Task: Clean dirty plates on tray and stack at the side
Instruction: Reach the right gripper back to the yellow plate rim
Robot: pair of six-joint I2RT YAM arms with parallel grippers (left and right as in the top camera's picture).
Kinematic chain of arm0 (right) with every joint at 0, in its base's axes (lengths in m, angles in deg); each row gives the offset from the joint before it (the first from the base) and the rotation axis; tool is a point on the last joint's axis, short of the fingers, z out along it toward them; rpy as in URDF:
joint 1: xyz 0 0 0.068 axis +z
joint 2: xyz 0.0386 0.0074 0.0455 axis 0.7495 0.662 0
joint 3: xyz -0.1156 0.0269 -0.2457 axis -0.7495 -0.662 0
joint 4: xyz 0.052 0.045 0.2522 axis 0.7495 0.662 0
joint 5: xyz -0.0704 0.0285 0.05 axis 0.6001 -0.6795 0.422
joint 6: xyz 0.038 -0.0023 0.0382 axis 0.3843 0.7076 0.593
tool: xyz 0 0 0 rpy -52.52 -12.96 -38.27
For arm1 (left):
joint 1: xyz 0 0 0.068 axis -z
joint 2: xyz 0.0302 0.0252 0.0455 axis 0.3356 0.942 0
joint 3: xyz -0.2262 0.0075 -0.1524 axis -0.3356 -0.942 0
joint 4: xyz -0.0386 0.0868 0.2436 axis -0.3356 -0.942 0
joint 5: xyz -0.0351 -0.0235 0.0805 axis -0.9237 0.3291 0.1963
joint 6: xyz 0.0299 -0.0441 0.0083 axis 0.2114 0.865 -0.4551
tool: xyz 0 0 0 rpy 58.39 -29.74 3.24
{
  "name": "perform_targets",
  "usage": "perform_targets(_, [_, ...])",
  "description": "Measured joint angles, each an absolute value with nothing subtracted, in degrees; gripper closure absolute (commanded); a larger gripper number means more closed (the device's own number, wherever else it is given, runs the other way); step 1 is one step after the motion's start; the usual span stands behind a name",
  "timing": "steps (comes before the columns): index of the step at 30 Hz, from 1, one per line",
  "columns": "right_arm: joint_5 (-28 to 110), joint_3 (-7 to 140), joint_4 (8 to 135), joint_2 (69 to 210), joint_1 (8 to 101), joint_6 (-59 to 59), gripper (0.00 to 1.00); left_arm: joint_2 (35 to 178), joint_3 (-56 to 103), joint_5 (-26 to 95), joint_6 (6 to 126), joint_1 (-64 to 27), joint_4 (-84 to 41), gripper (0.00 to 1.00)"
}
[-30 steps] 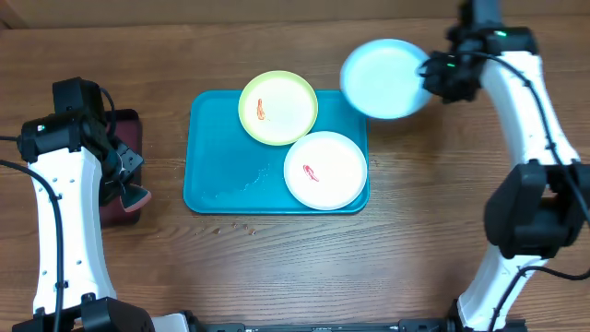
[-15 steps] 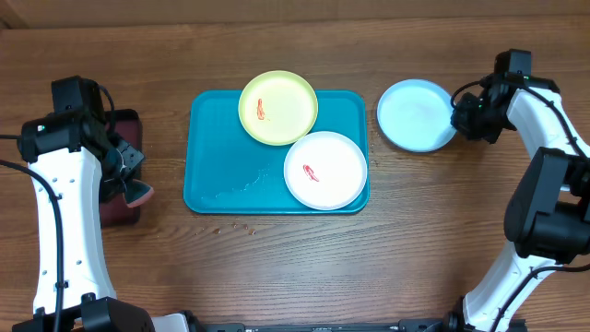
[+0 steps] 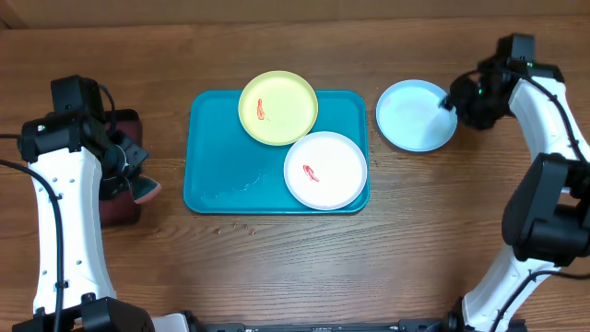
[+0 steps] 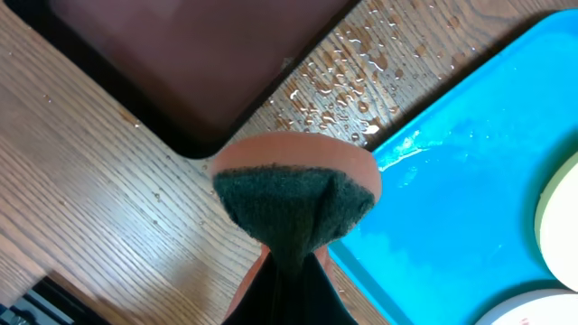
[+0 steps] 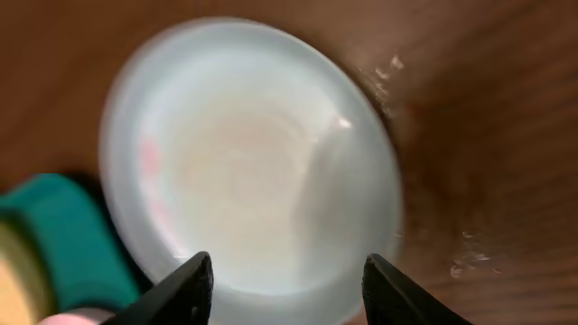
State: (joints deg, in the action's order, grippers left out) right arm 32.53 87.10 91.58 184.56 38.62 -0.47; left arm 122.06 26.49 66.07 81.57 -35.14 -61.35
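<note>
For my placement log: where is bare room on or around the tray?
Free: left half of the teal rectangular plastic tray, wet, bordered by the round yellow-green plate and round white plate; wooden table before the tray. Crowded: tray's right half.

Lone plate (image 3: 417, 114) flat on the counter (image 3: 442, 231), just before the right gripper (image 3: 450, 100), which sits at its rim; tray (image 3: 221, 157) beyond that plate from the gripper, apart from it; rear plate (image 3: 278, 108) on the tray, overhanging its back rim; front plate (image 3: 324, 170) on the tray, edge to edge with the rear plate; left gripper (image 3: 132, 180) holds a sponge (image 3: 145, 190) between small tray (image 3: 130, 124) and tray.
</note>
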Motion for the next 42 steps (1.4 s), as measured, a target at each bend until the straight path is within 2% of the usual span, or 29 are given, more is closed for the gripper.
perform_targets(2, [30.6, 88.0, 88.9, 182.5, 40.3, -0.5, 0.30, 122.1, 26.5, 65.9, 81.2, -35.1, -61.0, 0.96])
perform_targets(4, [28.7, 88.9, 85.2, 179.7, 43.6, -0.4, 0.13, 122.1, 26.5, 65.9, 81.0, -35.1, -61.0, 0.96])
perform_targets(5, [28.2, 89.2, 83.6, 178.8, 45.2, -0.8, 0.08, 122.1, 26.5, 65.9, 80.9, -35.1, -61.0, 0.96])
perform_targets(12, [33.2, 90.2, 71.8, 179.5, 59.8, -0.4, 0.07, 122.1, 26.5, 65.7, 80.7, -35.1, -61.0, 0.96])
perform_targets(15, [37.6, 90.2, 70.0, 183.5, 65.4, -0.4, 0.16, 122.1, 26.5, 65.7, 80.5, -35.1, -60.9, 0.96])
perform_targets(17, [40.5, 90.2, 69.0, 186.5, 67.7, -0.4, 0.28, 122.1, 26.5, 65.7, 80.5, -35.1, -60.8, 0.96])
perform_targets(20, [43.4, 90.2, 67.5, 190.9, 69.9, -0.4, 0.41, 122.1, 26.5, 65.7, 80.5, -35.1, -60.8, 0.96])
perform_targets(23, [44.9, 90.1, 66.0, 194.2, 71.1, -0.6, 0.61, 122.1, 26.5, 65.7, 80.5, -35.1, -60.8, 0.96])
perform_targets(24, [45.2, 90.1, 65.6, 195.1, 71.4, -0.7, 0.63, 122.1, 26.5, 65.7, 80.5, -35.1, -60.8, 0.96])
perform_targets(36, [46.6, 90.1, 63.5, 198.7, 73.6, 2.2, 0.68, 122.1, 26.4, 65.5, 80.5, -35.1, -60.8, 0.96])
perform_targets(42, [46.5, 90.1, 64.2, 199.9, 73.7, 2.6, 0.84, 122.1, 26.4, 65.5, 80.5, -35.1, -60.8, 0.96])
